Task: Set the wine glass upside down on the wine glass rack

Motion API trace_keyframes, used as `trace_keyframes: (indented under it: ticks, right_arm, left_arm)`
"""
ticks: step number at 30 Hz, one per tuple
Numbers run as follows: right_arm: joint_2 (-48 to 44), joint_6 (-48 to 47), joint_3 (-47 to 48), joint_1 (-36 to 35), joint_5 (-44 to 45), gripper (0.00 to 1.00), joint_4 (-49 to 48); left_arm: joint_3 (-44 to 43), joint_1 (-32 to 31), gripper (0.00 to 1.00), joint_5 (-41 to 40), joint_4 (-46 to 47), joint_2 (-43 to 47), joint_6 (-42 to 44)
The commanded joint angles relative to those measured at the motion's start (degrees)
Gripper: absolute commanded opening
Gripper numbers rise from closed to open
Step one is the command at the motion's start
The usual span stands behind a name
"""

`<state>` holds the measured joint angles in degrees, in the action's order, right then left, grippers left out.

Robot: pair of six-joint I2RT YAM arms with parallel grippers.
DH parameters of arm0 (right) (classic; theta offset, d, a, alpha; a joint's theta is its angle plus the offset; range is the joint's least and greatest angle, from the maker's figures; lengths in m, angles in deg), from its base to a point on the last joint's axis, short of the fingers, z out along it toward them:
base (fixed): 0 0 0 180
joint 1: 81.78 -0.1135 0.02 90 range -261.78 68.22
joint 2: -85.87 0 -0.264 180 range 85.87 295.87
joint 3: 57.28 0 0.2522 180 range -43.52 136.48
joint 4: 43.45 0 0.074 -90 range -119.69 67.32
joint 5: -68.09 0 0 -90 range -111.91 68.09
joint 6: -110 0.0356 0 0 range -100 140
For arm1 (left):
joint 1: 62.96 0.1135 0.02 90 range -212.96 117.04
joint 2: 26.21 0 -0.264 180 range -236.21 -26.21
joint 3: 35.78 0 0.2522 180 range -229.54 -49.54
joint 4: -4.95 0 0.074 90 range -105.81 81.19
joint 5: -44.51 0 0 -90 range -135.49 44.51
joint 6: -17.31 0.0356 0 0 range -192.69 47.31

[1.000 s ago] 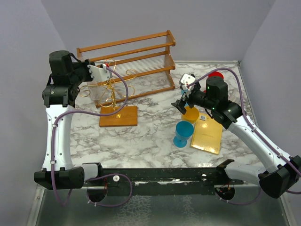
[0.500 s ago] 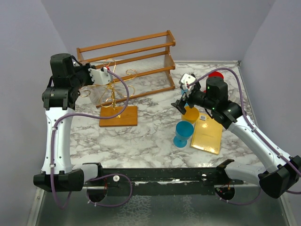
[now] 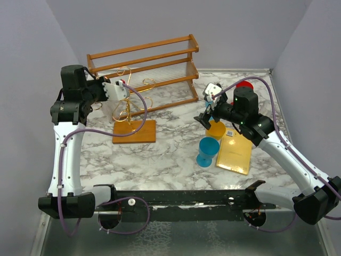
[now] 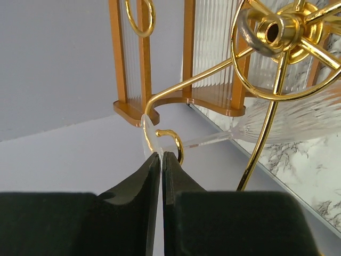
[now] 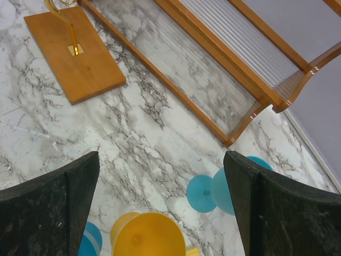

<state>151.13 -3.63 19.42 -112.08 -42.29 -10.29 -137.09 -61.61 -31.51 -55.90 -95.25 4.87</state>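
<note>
The clear wine glass (image 4: 277, 120) hangs bowl down and tilted in the left wrist view. Its stem passes a hooked arm of the gold wine glass rack (image 4: 277, 32), and its thin foot (image 4: 149, 130) stands on edge at my fingertips. My left gripper (image 4: 161, 154) is pinched on that foot's rim, with only a thin slit between the jaws. From above, the left gripper (image 3: 123, 88) sits at the top of the rack (image 3: 128, 106), over its wooden base (image 3: 134, 131). My right gripper (image 3: 209, 110) hovers wide open above a yellow cup (image 5: 149, 234), holding nothing.
A two-tier wooden slatted shelf (image 3: 154, 58) stands behind the rack. A blue goblet (image 3: 208, 151), the yellow cup (image 3: 216, 129) and a yellow box (image 3: 234, 153) lie under the right arm. A red object (image 3: 245, 84) sits at the back right. Grey walls close both sides.
The left gripper has swung a little to the right, closer over the rack's top, and its jaws have eased very slightly. The right arm has not moved.
</note>
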Motion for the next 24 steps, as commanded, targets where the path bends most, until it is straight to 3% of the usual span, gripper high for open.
trace_keyframes:
  ticks: [1, 24]
  right_arm:
    - [-0.3, 0.6, 0.0, 0.2, -1.1, 1.0, -1.8]
    - [0.0, 0.4, -0.4, 0.5, -0.7, 1.0, -2.2]
  left_arm:
    - [0.6, -0.4, 0.11, 2.3, -0.5, 1.8, -1.5]
    - [-0.9, -0.5, 0.32, 2.5, -3.5, 2.0, -1.7]
